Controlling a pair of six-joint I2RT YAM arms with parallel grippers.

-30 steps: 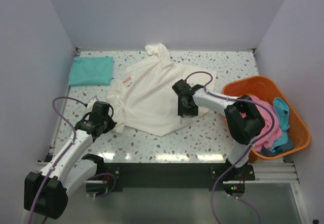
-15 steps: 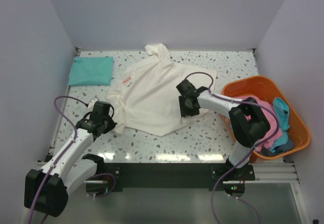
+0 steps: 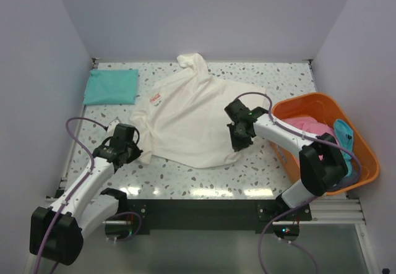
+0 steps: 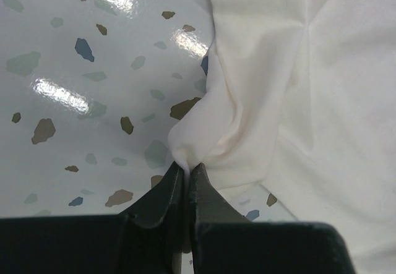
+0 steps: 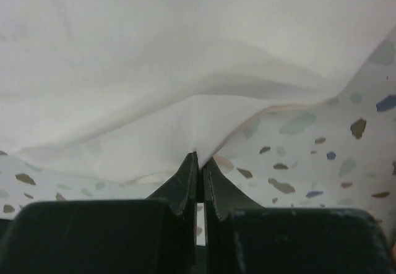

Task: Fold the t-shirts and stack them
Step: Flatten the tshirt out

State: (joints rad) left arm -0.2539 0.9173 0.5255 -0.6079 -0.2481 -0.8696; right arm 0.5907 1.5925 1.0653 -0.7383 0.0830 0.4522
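The large cream t-shirt (image 3: 185, 119) lies spread across the middle of the table, red chest text near its left side. My left gripper (image 3: 138, 153) is shut on a bunched corner at the shirt's lower left; in the left wrist view the cloth (image 4: 260, 101) pinches into the closed fingertips (image 4: 187, 167). My right gripper (image 3: 239, 146) is shut on the shirt's lower right edge, and the right wrist view shows a cloth (image 5: 185, 76) fold drawn taut from its tips (image 5: 200, 158). A folded teal t-shirt (image 3: 111, 86) rests at the back left.
An orange basket (image 3: 370, 166) stands at the right table edge beside the right arm, holding pink (image 3: 307, 125) and blue (image 3: 345, 133) shirts. White walls close in the table on three sides. Cables loop from both arms.
The right gripper slid right and toward the front edge of the shirt and closed on it, drawing the hem rightward. The left gripper kept its hold and place.
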